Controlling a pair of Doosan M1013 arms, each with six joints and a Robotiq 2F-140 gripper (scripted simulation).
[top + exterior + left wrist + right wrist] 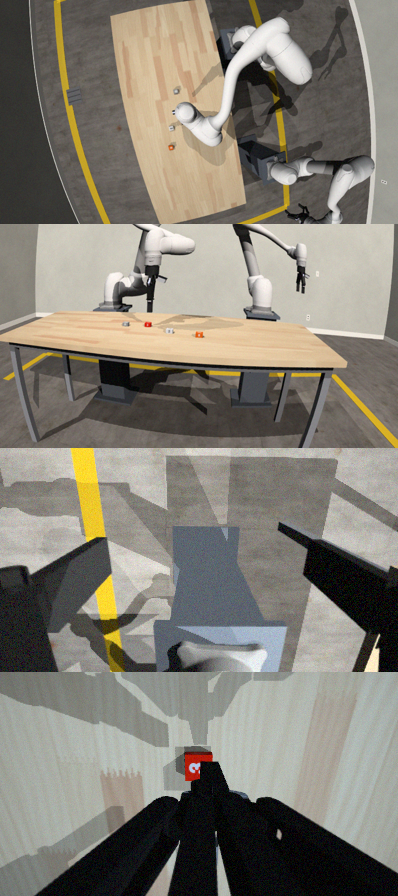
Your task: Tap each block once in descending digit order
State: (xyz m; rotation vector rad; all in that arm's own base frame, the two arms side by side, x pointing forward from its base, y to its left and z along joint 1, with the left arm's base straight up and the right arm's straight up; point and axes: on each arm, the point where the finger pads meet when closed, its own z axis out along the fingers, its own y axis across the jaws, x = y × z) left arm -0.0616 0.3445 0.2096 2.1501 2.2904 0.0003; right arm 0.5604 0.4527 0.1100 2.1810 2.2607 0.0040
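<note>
A red block (147, 324) (191, 766) with digit 3 sits upright; the arm hides it in the top view. My right gripper (150, 310) (208, 776) is shut and empty, its tips raised clear above the red block. A white block (171, 128) (169, 330) shows a 2. An orange block (170, 147) (199, 334) stands beyond it; its digit looks like 8 but is blurred. A grey block (175, 91) (126, 324) is on the red block's other side, digit unreadable. My left gripper (293, 208) (300, 291) (208, 556) is open and empty, off the table.
The four blocks stand in a loose row on the wooden table (144, 69) (83, 335). The right arm (229, 83) reaches over the table, with its wrist between the grey and white blocks in the top view. The left arm (341, 180) is folded beyond the table edge.
</note>
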